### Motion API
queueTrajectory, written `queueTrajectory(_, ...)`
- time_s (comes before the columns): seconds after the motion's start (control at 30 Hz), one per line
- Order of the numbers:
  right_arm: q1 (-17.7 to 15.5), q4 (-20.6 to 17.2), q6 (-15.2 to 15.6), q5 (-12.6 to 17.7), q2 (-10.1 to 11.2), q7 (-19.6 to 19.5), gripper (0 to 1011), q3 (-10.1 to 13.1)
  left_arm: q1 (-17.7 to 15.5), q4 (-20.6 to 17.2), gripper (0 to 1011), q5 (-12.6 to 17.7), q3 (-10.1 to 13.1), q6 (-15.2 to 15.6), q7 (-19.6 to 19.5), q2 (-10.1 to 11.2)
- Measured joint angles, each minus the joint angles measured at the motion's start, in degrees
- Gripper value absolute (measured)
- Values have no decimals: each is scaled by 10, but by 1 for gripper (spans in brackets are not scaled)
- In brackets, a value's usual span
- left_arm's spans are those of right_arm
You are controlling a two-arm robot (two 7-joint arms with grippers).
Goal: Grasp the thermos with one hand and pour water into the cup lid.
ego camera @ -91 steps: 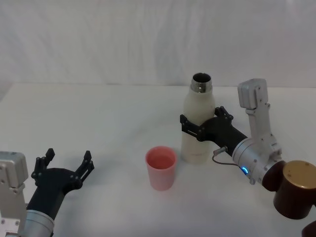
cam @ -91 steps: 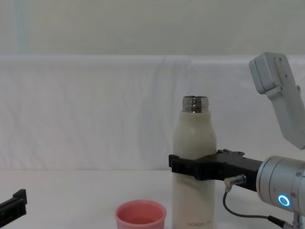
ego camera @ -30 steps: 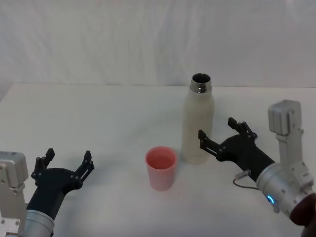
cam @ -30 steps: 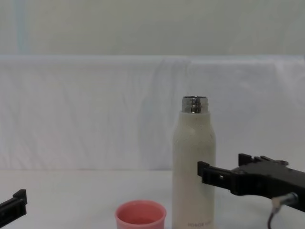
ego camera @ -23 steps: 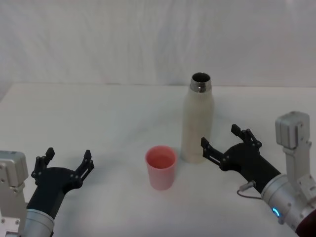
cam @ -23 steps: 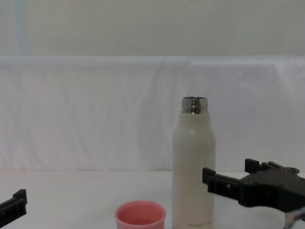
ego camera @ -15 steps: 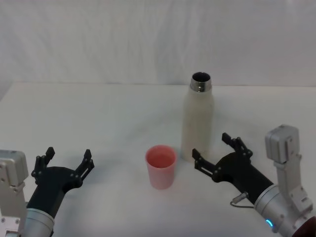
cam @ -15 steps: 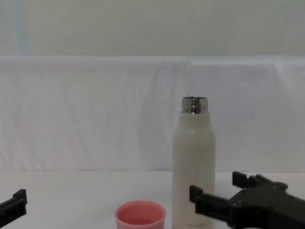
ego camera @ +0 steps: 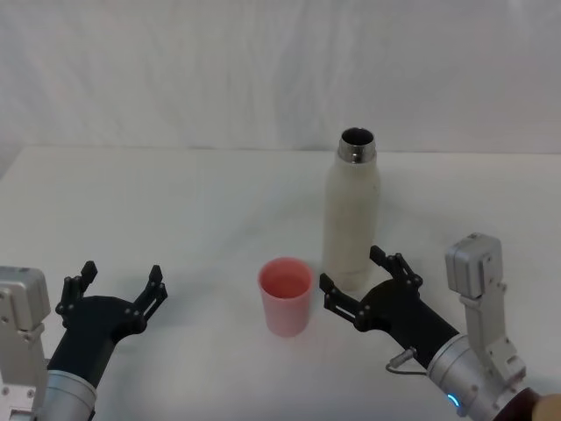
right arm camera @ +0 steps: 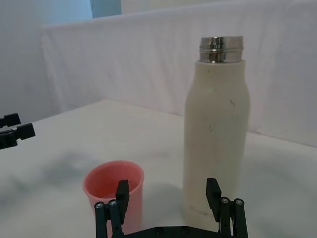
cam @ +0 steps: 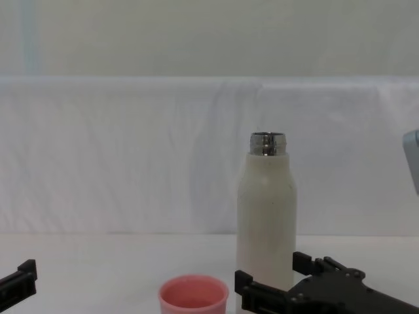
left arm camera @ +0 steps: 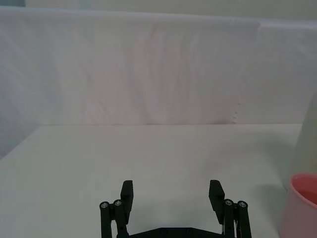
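Observation:
The cream-white thermos [ego camera: 351, 210] stands upright in the middle of the table, its steel neck uncapped. Just in front and to its left sits the pink cup lid [ego camera: 285, 296], also upright. My right gripper [ego camera: 351, 272] is open and holds nothing; it hovers low just in front of the thermos base, to the right of the cup lid. In the right wrist view the thermos [right arm camera: 216, 129] and cup lid [right arm camera: 113, 191] stand a short way beyond the open right gripper [right arm camera: 167, 191]. My left gripper [ego camera: 122, 272] is open and parked at the near left.
The table [ego camera: 175, 202] is covered in white cloth and a white cloth backdrop [cam: 131, 150] hangs behind it. In the left wrist view the cup lid [left arm camera: 302, 208] sits off to the side of the left gripper [left arm camera: 171, 191].
My right gripper let go of the thermos, drew back toward me, then shifted left and lower in front of the thermos base. Thermos, cup lid and left arm have not moved.

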Motion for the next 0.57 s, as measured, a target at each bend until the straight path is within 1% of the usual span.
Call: queueTrajectory(0.57, -1, -4, 1, 0, 1, -2, 1000, 1, 0, 0, 1001, 0, 0, 0, 0, 0)
